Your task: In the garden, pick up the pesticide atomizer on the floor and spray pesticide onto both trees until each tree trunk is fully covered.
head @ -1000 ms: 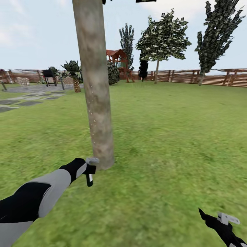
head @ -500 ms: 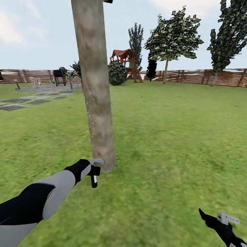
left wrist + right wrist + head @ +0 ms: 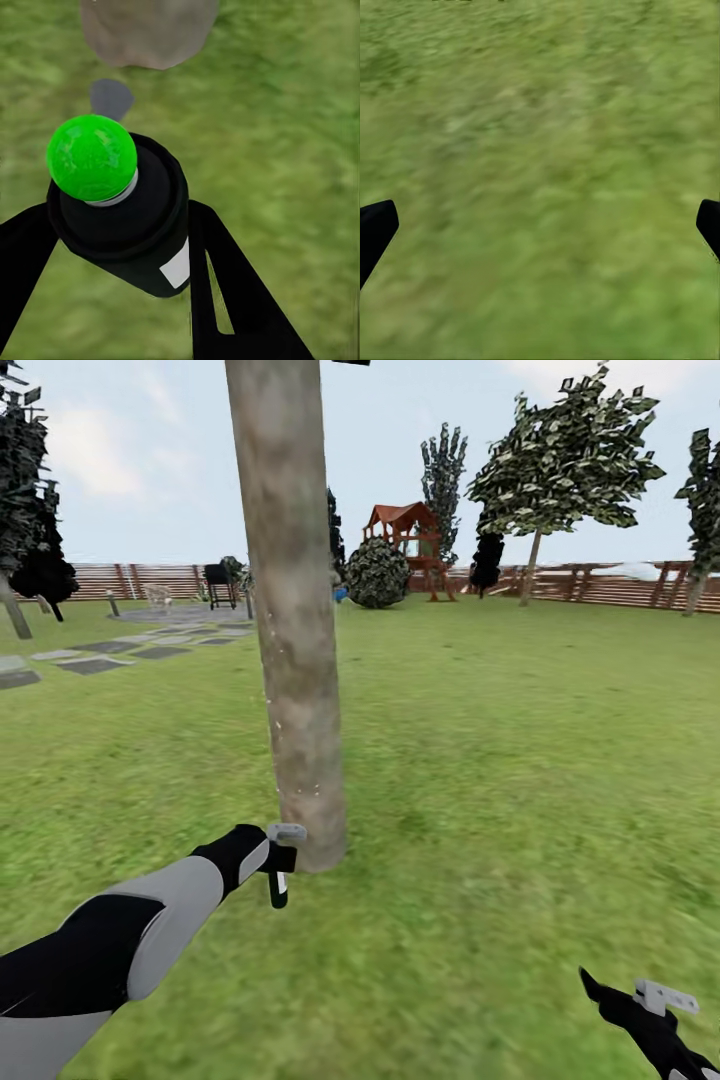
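Right gripper (image 3: 540,225): at 5 o'clock in the head view, fingers spread wide over bare grass (image 3: 520,780), nothing between them.
Left gripper (image 3: 124,247): at 7 o'clock, arm reaching forward, fingers clamped on the pesticide atomizer (image 3: 120,214), a dark canister that carried a bright green tip in the left wrist view.
Atomizer position: just beside the base of the tree trunk (image 3: 292,610), held upright.
Trunk: 1 thick mottled grey-brown column, upright at 12 o'clock.
Far ground: grey paving (image 3: 90,660) at 10 o'clock; wooden fence (image 3: 600,585), red playhouse (image 3: 405,540) and 1 leafy tree (image 3: 565,455) at 1 to 2 o'clock.
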### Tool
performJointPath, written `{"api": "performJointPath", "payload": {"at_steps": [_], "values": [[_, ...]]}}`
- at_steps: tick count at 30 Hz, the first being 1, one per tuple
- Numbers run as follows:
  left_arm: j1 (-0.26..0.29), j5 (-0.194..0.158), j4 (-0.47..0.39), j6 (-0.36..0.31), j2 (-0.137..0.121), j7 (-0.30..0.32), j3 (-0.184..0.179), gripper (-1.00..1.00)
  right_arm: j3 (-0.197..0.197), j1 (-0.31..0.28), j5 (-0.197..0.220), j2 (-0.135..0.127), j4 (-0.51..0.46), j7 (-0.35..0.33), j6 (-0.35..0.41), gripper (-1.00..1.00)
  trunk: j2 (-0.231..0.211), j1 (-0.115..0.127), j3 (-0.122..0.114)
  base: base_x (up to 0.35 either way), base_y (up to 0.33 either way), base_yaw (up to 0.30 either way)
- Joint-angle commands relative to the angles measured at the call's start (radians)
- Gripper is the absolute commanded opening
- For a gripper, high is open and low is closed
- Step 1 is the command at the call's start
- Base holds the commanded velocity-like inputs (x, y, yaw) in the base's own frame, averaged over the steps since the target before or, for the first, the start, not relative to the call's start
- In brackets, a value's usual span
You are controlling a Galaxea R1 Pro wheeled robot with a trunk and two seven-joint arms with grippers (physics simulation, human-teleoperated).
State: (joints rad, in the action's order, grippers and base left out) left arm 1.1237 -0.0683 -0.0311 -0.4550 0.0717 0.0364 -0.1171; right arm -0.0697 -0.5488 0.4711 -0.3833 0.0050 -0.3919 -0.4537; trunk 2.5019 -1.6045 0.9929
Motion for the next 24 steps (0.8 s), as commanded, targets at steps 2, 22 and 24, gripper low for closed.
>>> {"api": "performJointPath", "payload": {"at_steps": [2,22,24], "values": [[0.001,-0.007,-0.001,-0.005,0.0,0.002,-0.009,-1.0,-0.007,0.0,0.003,0.0,0.001,-0.009,0.0,1.0,0.0,0.0,0.001,0.039,-0.294,0.067],[0.001,-0.008,-0.001,-0.005,0.007,0.002,-0.009,-1.0,-0.007,0.0,0.003,0.0,0.001,-0.008,0.0,1.0,0.0,0.0,0.001,0.001,-0.272,0.17],[0.001,-0.008,-0.001,-0.005,0.007,0.002,-0.009,-1.0,-0.007,0.0,0.002,0.0,0.001,-0.008,0.0,1.0,0.0,0.0,0.001,0.0,-0.013,0.015]]}}
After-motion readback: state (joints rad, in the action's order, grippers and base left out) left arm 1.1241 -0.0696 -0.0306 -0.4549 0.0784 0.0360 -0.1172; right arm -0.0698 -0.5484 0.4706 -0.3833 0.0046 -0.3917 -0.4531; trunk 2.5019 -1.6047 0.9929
